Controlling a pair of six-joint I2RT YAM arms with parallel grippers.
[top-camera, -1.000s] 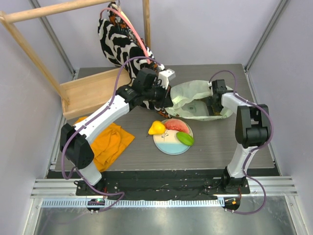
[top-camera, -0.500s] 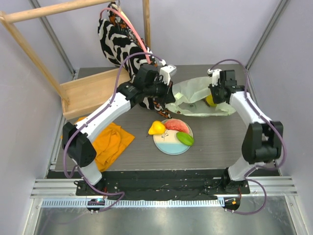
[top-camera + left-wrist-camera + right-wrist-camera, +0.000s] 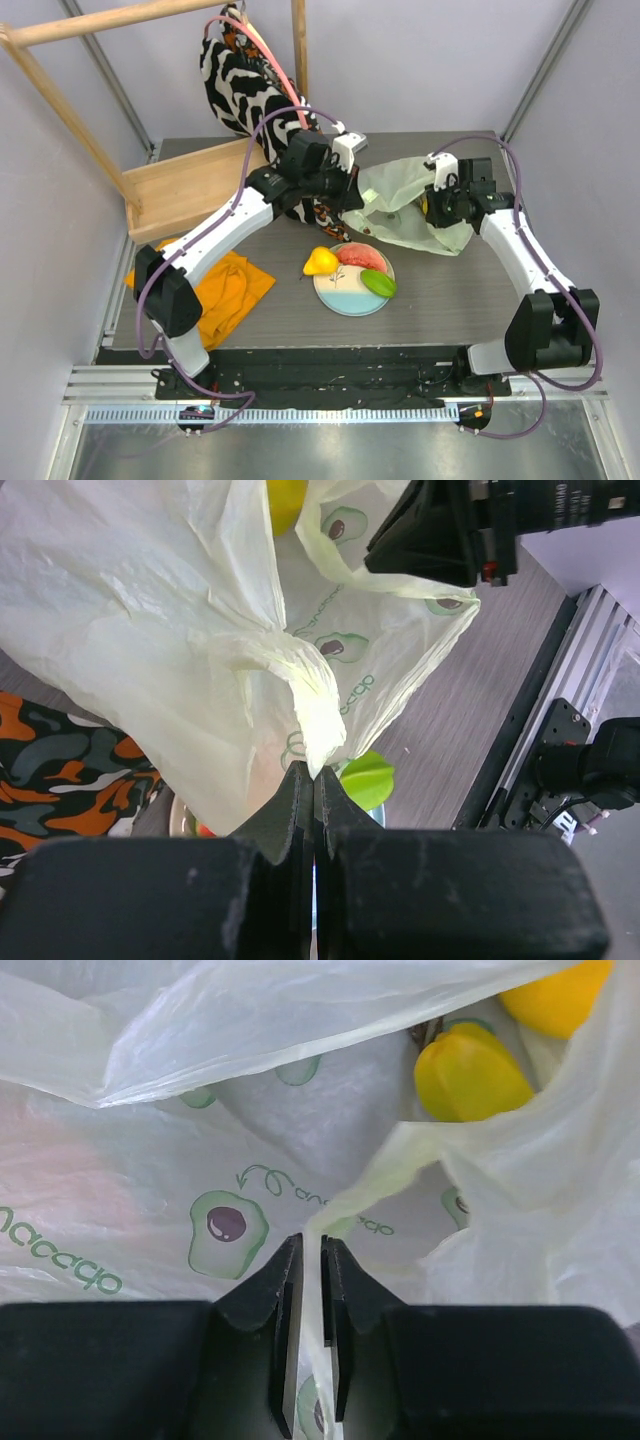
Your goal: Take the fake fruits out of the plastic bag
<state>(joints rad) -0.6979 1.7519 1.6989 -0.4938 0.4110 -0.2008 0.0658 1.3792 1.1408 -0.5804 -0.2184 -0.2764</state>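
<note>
L gripper [image 3: 313,772] pinched tight on plastic bag [image 3: 400,205] fold; R gripper [image 3: 311,1243] nearly closed w/ bag edge between jaws. Bag sits far-right on table [image 3: 450,290], 2 yellow fruits [image 3: 470,1072] inside. Pear [image 3: 320,262] on left edge of plate [image 3: 345,297]; watermelon slice [image 3: 360,256] + green oval [image 3: 379,284] on it.

Pale-green plastic bag [image 3: 395,195], avocado print, crumpled, mouth open, at far right of desk [image 3: 450,290]. Two yellow fruits [image 3: 470,1072] inside. Yellow pear [image 3: 320,262], watermelon slice [image 3: 360,255] and green oval [image 3: 378,284] already out, mid-desk.
</note>
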